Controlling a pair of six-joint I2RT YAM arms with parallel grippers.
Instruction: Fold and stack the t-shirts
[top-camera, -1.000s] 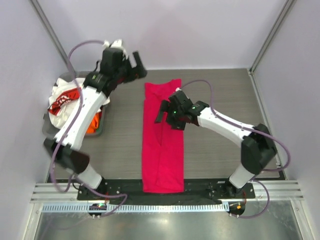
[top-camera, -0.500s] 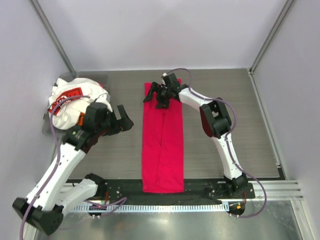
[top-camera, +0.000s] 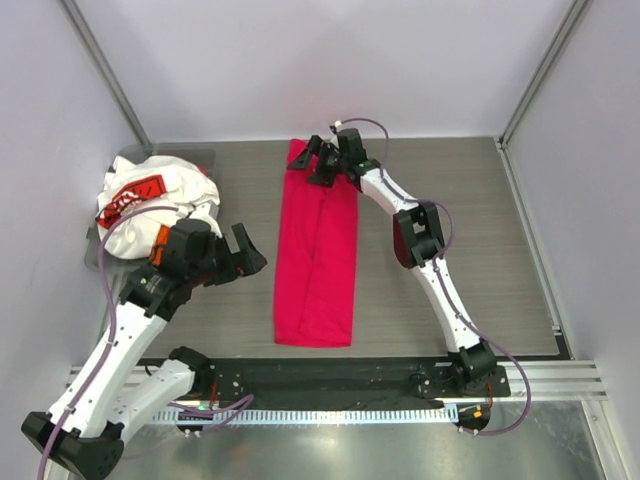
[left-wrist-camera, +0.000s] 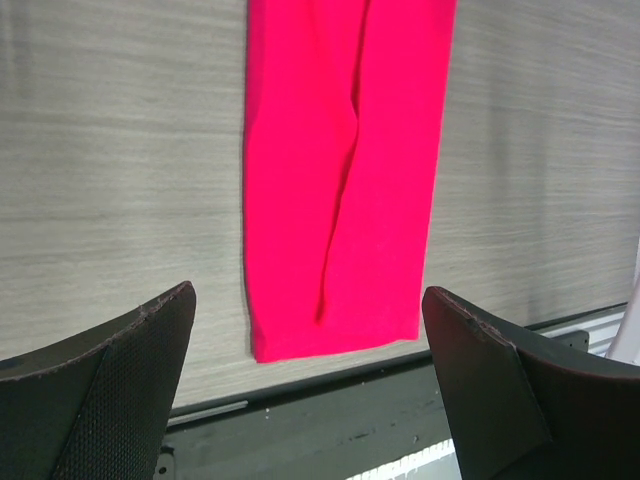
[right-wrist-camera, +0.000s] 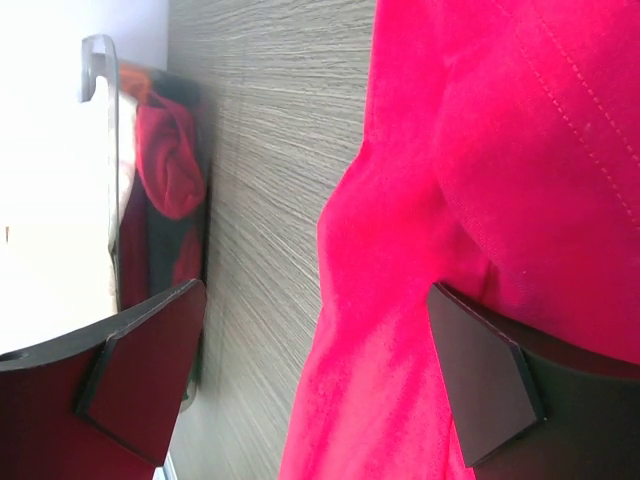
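Counter (top-camera: 450, 220): grey wood-grain surface, carrying all items below.

Magenta-red t-shirt (top-camera: 318, 260): plain, folded lengthwise into a long narrow strip. It lies flat down the middle of the counter and runs from the far edge toward the arm bases. A seam-like fold line runs along its length. Its near end is square and stops short of the black base rail.

White t-shirt (top-camera: 150, 195): has a red-and-black print and is heaped loosely in the bin at the far left, well apart from the magenta strip. A sliver of orange cloth shows at the heap's near edge, too small to identify.

Bin (top-camera: 92, 258): grey plastic, at the left wall, mostly covered by the white heap.

Right tool (top-camera: 325, 165): reaches to the far end of the magenta-red t-shirt. In the wrist view its fingers (right-wrist-camera: 150, 370) stand wide apart, with a bunched ridge of the cloth between them.

Left tool (top-camera: 250, 252): between the bin and the strip, over bare counter. Its fingers (left-wrist-camera: 120, 360) are spread with nothing held.
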